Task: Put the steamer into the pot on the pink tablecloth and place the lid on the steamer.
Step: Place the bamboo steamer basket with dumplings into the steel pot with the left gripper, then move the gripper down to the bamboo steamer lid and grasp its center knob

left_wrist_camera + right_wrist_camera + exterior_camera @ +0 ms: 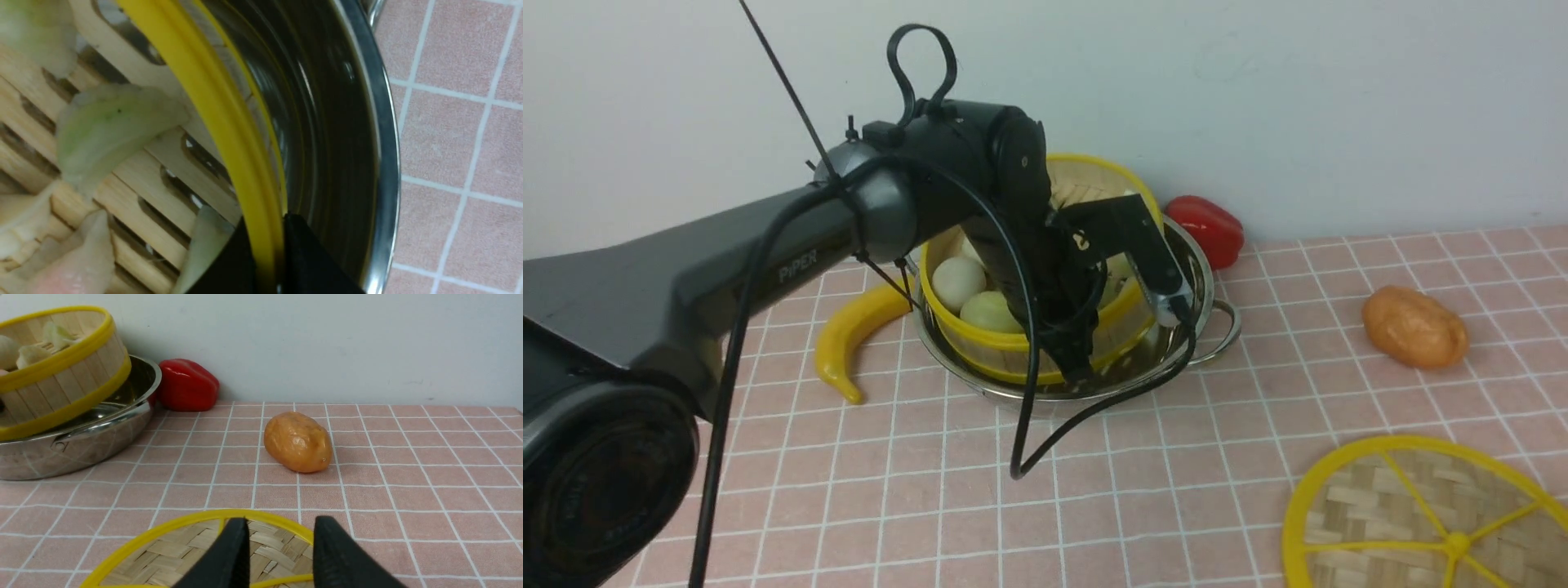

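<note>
- Left claw (267,230) clamped the steamer (968,349) by its near yellow rim; it sat tilted in the pot (94,445), near edge low.
- Right claw (281,543) stood open, empty, over the lid (1388,506) edge.
- Bare pink tablecloth (1176,482) lay between pot and lid.

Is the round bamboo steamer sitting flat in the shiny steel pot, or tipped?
Tipped: the round bamboo steamer leans, one side down inside the shiny steel pot, the other raised above its rim.

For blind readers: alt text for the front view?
Left gripper pinches the yellow rim of a bamboo steamer tilted inside a shiny steel pot on a pink checked tablecloth; a flat woven yellow-rimmed lid lies at right.
</note>
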Action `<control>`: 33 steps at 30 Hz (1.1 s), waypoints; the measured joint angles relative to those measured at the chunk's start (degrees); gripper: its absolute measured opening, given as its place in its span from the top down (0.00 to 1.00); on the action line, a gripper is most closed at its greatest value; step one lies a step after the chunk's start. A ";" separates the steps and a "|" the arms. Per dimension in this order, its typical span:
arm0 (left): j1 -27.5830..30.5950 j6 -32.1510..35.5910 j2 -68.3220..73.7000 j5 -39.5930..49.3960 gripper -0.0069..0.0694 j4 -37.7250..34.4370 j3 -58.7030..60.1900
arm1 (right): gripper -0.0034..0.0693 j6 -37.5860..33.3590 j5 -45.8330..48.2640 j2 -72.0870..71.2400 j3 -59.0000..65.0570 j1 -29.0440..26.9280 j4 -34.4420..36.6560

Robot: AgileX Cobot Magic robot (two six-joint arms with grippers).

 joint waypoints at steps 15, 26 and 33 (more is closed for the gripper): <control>0.00 1.52 2.94 -1.19 0.81 -2.29 -0.05 | 0.62 0.00 0.00 0.00 0.00 0.00 0.00; -0.14 0.97 0.70 1.06 0.35 1.32 -2.33 | 0.62 0.00 0.00 0.00 0.00 0.00 0.00; -0.14 -12.15 -7.81 7.21 0.29 13.19 -8.84 | 0.62 0.00 0.00 0.00 0.00 0.00 0.00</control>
